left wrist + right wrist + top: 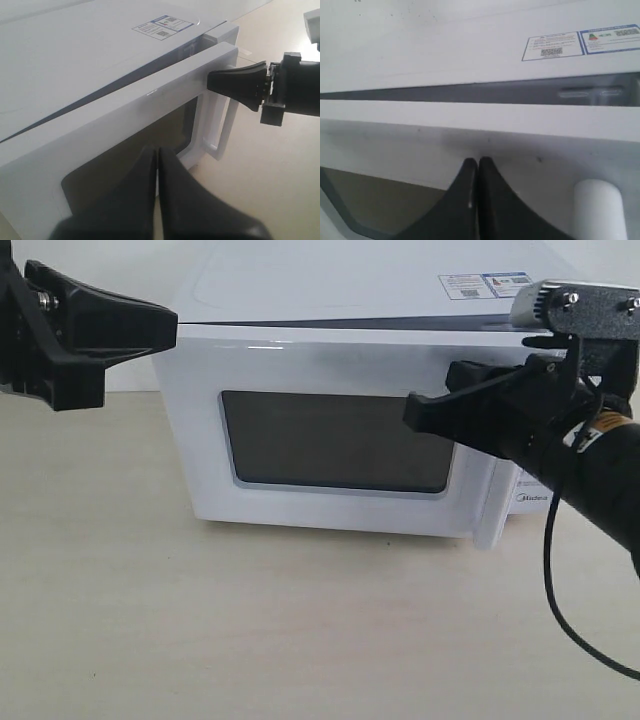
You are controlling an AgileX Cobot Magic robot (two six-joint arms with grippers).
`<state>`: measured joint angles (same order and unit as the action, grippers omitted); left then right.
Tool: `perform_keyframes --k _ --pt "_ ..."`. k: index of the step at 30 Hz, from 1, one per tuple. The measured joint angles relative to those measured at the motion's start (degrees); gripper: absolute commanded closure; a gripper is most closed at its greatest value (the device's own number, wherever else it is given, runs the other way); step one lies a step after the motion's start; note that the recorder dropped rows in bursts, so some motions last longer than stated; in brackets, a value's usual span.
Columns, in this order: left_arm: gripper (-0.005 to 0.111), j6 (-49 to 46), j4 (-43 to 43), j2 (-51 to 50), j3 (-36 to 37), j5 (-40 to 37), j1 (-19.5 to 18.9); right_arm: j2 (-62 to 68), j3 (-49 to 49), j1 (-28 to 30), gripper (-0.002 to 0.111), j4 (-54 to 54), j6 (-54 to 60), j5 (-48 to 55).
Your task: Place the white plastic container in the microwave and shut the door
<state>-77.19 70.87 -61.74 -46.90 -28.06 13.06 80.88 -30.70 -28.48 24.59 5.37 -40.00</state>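
The white microwave (330, 300) stands on the table with its door (300, 370) swung almost to; a narrow dark gap (470, 92) remains along the door's top edge. My right gripper (412, 412) is shut, and its tips (478, 161) rest against the door's front face, above the dark window (335, 440) and near the white bar handle (597, 205). My left gripper (170, 325) is shut and empty, hovering off the microwave's upper left corner; its fingertips (158, 150) point along the door. The white plastic container is out of view.
The beige tabletop (250, 630) spreads in front of the microwave. Printed labels (555, 45) lie on the microwave's top. The Midea logo (532, 502) shows beside the handle (495, 510). A black cable (560, 610) hangs from the right arm.
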Motion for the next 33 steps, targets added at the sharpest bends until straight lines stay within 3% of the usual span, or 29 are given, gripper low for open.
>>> perform_keyframes --k 9,33 --pt "0.103 0.00 0.00 0.00 0.00 0.00 0.00 3.84 0.00 0.00 0.109 0.53 0.12 -6.16" --pt "0.103 0.00 0.00 0.00 0.00 0.00 0.00 8.07 -4.18 -0.31 0.109 3.70 2.11 -7.89"
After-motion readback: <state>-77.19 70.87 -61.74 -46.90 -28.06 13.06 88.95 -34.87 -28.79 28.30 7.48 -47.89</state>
